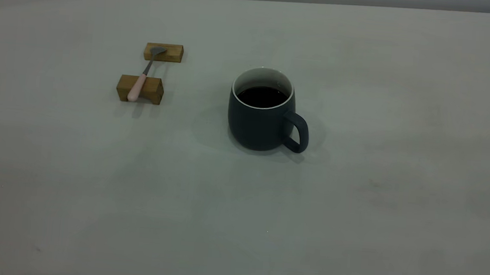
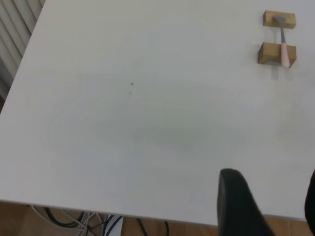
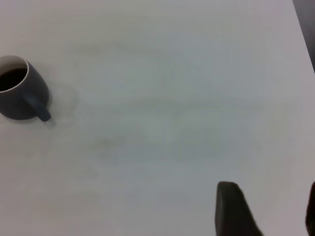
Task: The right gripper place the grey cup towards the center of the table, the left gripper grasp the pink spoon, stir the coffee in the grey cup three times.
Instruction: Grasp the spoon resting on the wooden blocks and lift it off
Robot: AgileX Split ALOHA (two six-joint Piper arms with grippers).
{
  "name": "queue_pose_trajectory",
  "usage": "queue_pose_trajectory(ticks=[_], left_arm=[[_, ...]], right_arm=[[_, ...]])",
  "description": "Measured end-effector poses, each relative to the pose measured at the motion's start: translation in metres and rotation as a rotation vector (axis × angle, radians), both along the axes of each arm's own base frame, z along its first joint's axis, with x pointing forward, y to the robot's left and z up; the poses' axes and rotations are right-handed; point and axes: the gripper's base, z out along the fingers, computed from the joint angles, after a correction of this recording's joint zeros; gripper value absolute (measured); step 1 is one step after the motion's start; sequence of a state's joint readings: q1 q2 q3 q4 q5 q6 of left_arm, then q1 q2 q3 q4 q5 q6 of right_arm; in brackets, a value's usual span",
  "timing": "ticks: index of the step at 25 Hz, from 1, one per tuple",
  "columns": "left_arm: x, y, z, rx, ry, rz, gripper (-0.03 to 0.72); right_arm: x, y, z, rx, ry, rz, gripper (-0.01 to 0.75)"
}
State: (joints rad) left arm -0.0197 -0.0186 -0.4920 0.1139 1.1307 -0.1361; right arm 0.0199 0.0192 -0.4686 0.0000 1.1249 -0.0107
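Note:
The grey cup [image 1: 259, 121] stands upright near the middle of the table [image 1: 352, 216], its handle turned to the front right. Dark coffee [image 1: 262, 96] fills it. The pink spoon [image 1: 141, 79] lies to the cup's left, bridging two wooden blocks, its metal bowl on the far one. Neither arm shows in the exterior view. In the left wrist view, my left gripper [image 2: 270, 183] is open above the table's near edge, far from the spoon [image 2: 284, 46]. My right gripper [image 3: 269, 191] is open over bare table, far from the cup [image 3: 19, 98]. Neither gripper holds anything.
The far wooden block [image 1: 163, 52] and the near wooden block [image 1: 139, 90] carry the spoon. In the left wrist view, cables [image 2: 88, 221] hang below the table's edge over a brown floor.

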Motion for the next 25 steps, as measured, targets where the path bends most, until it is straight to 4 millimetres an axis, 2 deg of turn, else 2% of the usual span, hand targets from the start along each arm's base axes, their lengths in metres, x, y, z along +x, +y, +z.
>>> queue_pose_trajectory(ticks=[7,10,14,17,20,25], left_arm=[[0.001,0.0,0.002,0.005,0.009,0.002,0.411],[0.014,0.001,0.016,0.014,0.059,0.005,0.428],[0.056,0.0,0.042,0.022,0.17,-0.003,0.508],[0.101,-0.002,0.049,0.024,0.248,-0.015,0.602],[0.149,-0.004,0.045,0.008,0.324,-0.025,0.655],[0.217,-0.01,0.024,-0.032,0.39,-0.043,0.666]], right_arm=[[0.0,0.0,0.0,0.0,0.0,0.0,0.288],[0.0,0.0,0.0,0.0,0.0,0.0,0.251],[0.0,0.0,0.0,-0.001,0.0,0.001,0.228],[0.0,0.0,0.0,-0.001,0.001,0.001,0.227],[0.0,0.0,0.0,-0.001,0.001,0.001,0.228],[0.0,0.0,0.0,0.0,0.002,0.0,0.231]])
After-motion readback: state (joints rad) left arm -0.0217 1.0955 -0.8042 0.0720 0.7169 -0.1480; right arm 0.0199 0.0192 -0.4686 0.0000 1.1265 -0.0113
